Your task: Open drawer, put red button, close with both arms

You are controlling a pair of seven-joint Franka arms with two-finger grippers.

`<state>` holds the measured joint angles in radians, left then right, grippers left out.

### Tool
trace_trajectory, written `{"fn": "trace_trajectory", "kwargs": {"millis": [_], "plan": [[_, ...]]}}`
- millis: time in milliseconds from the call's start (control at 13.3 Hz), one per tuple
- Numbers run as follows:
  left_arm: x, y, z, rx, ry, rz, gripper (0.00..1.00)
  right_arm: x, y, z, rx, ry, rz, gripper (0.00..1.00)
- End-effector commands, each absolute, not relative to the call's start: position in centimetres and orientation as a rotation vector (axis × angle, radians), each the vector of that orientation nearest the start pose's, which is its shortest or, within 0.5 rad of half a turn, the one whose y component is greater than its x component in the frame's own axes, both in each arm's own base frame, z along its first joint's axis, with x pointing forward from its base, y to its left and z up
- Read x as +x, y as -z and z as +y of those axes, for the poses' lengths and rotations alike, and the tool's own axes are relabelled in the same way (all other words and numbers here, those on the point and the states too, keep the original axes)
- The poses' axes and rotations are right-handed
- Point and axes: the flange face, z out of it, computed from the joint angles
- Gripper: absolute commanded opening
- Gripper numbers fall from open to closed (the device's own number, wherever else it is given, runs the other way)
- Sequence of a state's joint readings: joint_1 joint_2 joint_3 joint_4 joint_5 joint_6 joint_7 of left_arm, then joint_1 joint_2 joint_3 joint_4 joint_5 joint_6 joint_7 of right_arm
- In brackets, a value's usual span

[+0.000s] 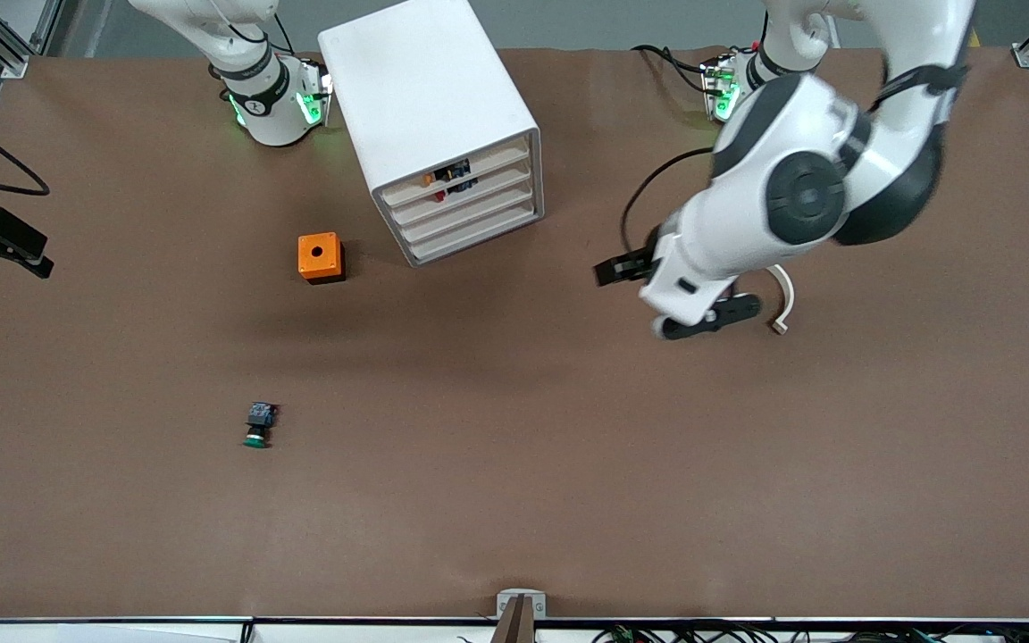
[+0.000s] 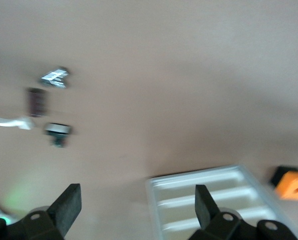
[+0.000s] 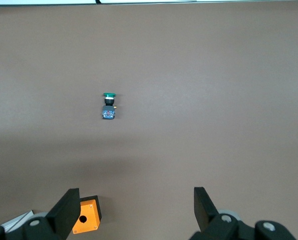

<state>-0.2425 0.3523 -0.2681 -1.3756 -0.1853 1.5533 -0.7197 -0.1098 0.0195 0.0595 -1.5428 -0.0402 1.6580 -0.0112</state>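
Finding the fingers (image 2: 71, 200) of the left gripper (image 1: 632, 302) spread wide apart, released, with nothing between them. Hovering over bare brown counter (image 1: 514, 500), in the middle band of the front view, toward the left arm's end of the white cabinet (image 1: 416, 80). Catching, in the left wrist view, the cabinet's drawer fronts just past the fingertips, blurred. Lying on the counter close under that hand: a small curved white piece (image 1: 782, 302).

Finding the right gripper (image 3: 136, 200) likewise released, its fingers (image 3: 68, 200) parted and empty, shown in the right wrist view and at the left edge of the front view. Hanging high over the counter above the orange box (image 3: 86, 216), with the right arm waiting.

Moving outward to the cabinet, upper middle of the front view: four drawers, all pushed in flush. Seeing through the dark notch of the top drawer (image 1: 488, 163) a small red and dark-blue item, apparently the red button (image 1: 432, 179), inside that drawer. Standing on the counter beside the cabinet, toward the right arm's end: the orange box, hole on top. Lying much nearer the front camera, lower in the frame: the green button (image 1: 257, 426), on its side, well apart from everything else.
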Motion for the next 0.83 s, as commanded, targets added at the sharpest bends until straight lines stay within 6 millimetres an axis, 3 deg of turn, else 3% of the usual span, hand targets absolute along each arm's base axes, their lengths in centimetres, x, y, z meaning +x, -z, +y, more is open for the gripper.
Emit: {"fn": "trace_trajectory", "kwargs": {"millis": [0,226,377,452,753], "plan": [[55.9,-54.8,-25.1,-3.190,-0.413,-0.216,1.00,56.2,-63.8,-3.2,-3.182,0.152,0.080,1.00],[56.0,-57.6,-17.2,-3.217,-0.358,-0.100,1.00,56.1,-63.7,-3.2,-3.182,0.143,0.083,1.00],[55.1,-57.8,-12.9,-3.209,-0.341,-0.025,1.00,56.1,-63.7,-3.2,-3.183,0.143,0.081,1.00],[54.9,-57.8,-11.3,-3.179,-0.319,0.002,1.00,56.1,-63.7,-3.2,-3.183,0.143,0.081,1.00],[55.0,-56.6,-9.1,-3.150,-0.307,0.044,1.00,56.1,-63.8,-3.2,-3.183,0.145,0.076,1.00]]}}
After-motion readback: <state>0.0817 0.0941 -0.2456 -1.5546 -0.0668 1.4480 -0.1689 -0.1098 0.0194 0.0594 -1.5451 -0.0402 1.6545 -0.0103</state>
